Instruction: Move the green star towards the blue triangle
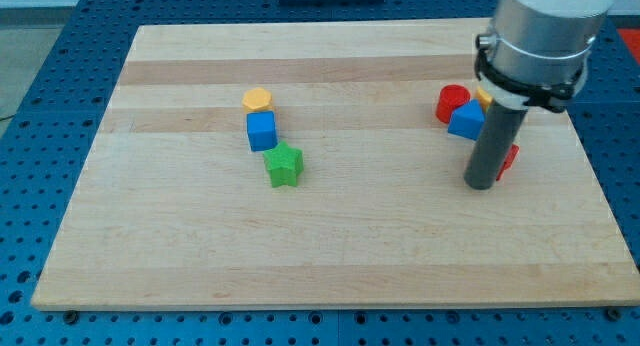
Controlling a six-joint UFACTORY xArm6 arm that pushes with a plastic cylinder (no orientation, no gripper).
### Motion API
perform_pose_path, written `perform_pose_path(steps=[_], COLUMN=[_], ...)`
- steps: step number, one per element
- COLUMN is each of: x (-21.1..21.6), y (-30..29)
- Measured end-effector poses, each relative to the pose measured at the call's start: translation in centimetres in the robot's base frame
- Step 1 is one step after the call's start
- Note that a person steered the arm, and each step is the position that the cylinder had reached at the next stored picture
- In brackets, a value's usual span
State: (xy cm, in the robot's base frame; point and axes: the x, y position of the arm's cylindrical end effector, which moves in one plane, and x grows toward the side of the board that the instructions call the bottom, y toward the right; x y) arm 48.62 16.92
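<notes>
The green star (284,165) lies left of the board's middle, just below a blue cube (261,130). The blue triangle (466,120) lies at the view's upper right, touching a red cylinder (452,103) on its left. My tip (481,184) rests on the board below the blue triangle, far to the right of the green star. The rod hides part of a red block (509,158) just right of it.
A yellow hexagon (258,99) sits just above the blue cube. A yellow block (483,95) peeks out behind the rod, right of the red cylinder. The wooden board (320,256) lies on a blue perforated table.
</notes>
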Motion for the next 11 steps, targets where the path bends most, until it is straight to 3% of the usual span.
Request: perform_pose_path(steps=[3, 4, 5, 6, 7, 8, 9, 10, 11], x=[-0.9, 3.2, 5.1, 3.8, -0.2, -1.5, -1.6, -1.9, -1.8], y=[0.2, -5.6, -18.8, -29.1, -30.5, -24.2, -14.2, -11.3, -13.8])
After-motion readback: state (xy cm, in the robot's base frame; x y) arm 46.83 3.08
